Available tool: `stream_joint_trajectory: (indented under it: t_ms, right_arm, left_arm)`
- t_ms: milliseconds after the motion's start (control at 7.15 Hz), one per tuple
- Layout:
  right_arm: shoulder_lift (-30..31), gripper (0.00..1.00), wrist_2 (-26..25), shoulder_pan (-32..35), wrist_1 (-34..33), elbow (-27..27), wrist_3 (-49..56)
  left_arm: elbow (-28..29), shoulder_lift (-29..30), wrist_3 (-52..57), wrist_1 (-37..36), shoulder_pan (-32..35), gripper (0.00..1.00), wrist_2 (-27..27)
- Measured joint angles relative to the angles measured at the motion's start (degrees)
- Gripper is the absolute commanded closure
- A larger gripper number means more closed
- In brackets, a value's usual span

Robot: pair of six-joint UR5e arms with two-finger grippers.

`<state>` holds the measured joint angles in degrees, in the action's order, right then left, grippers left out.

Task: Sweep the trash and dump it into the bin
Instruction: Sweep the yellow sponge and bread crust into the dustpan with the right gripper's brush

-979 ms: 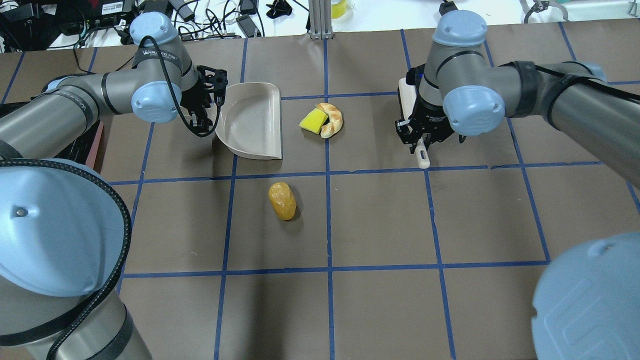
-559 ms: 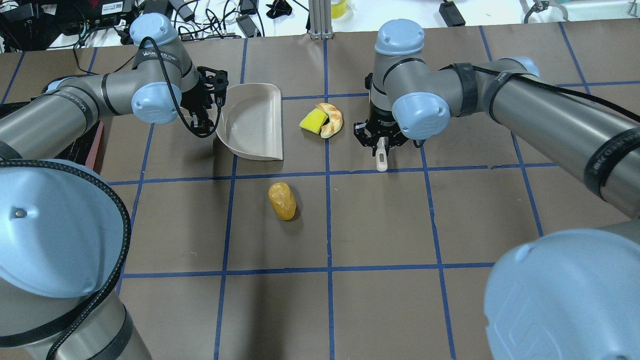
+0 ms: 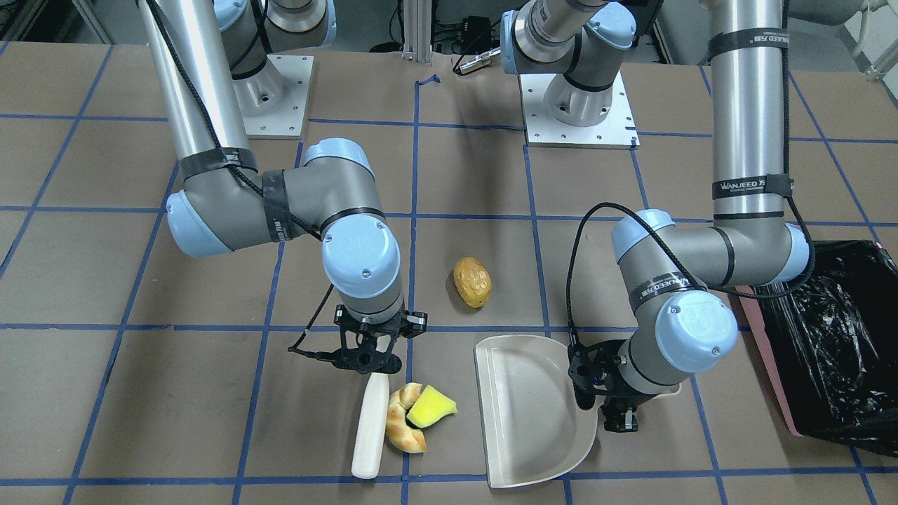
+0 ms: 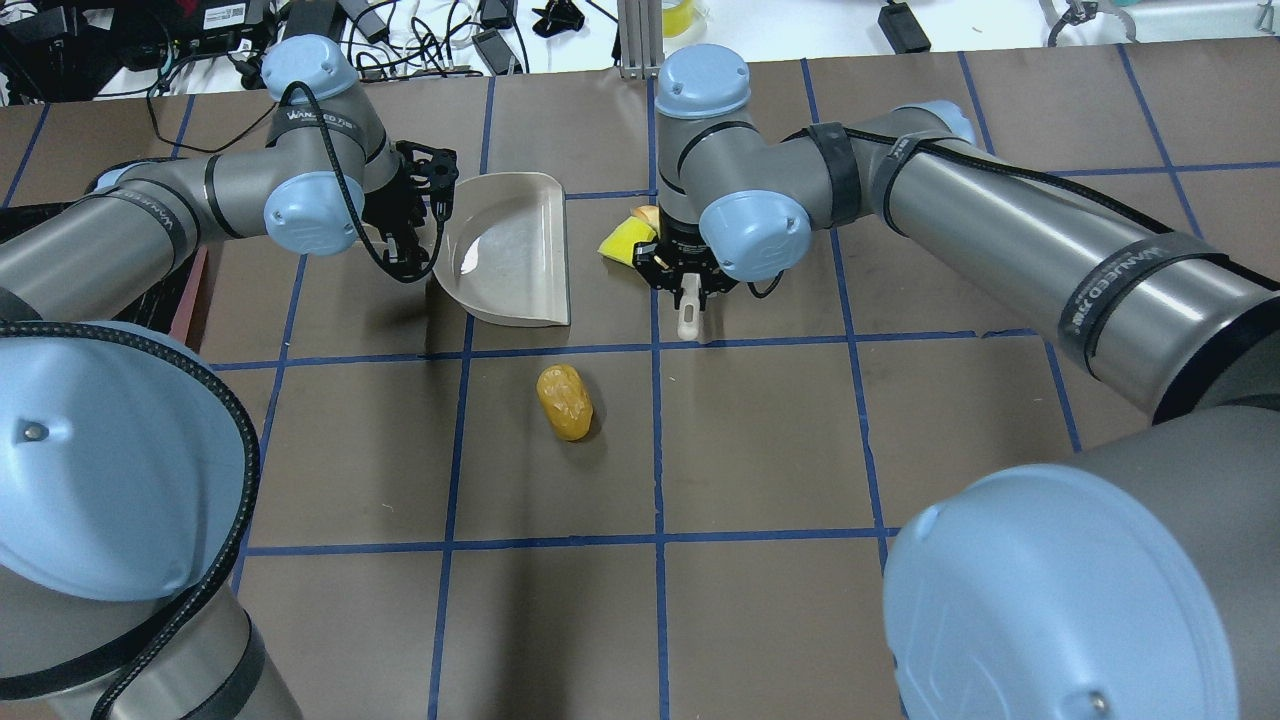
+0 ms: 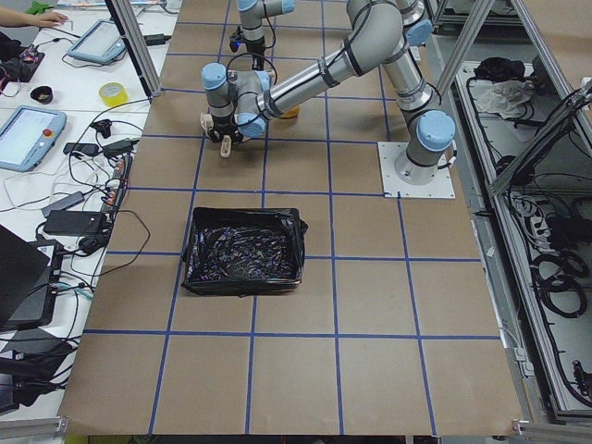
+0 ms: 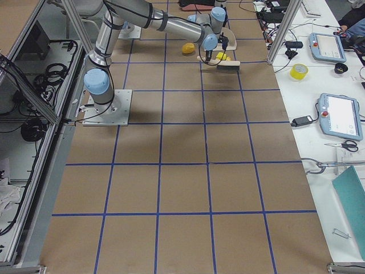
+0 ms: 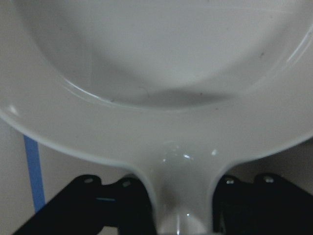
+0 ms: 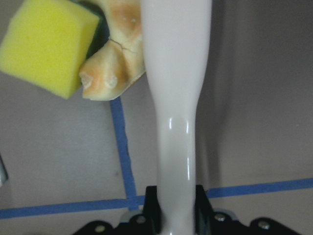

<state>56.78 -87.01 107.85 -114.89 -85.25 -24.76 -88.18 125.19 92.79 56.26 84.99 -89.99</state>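
Right gripper [image 3: 370, 353] clamps the smooth cream brush [image 3: 370, 424]; the curved, crusty croissant [image 3: 401, 429] and spongy yellow wedge [image 3: 429, 407] sit just past its fingers [image 8: 152, 208], beside the glossy dustpan [image 3: 533, 414]. Left gripper [image 3: 612, 405] pinches the dustpan's handle. The lumpy potato [image 3: 471, 282] lies apart from the dustpan.

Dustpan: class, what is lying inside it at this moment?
Nothing: the dustpan shows only a bare cream floor. The sponge wedge and bread piece lie on the table beside it, the potato-like lump farther off. The left hand hides most of its handle.
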Motion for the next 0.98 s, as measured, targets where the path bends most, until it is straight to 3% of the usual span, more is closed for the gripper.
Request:
stream_joint_trajectory:
  t_ms: [979]
  right_arm:
    - [-6.93, 1.00, 6.98, 11.89, 0.14, 13.70, -22.76]
  left_arm:
    - [-0.06, -0.16, 0.04, -0.01, 0.00, 1.00, -0.03]
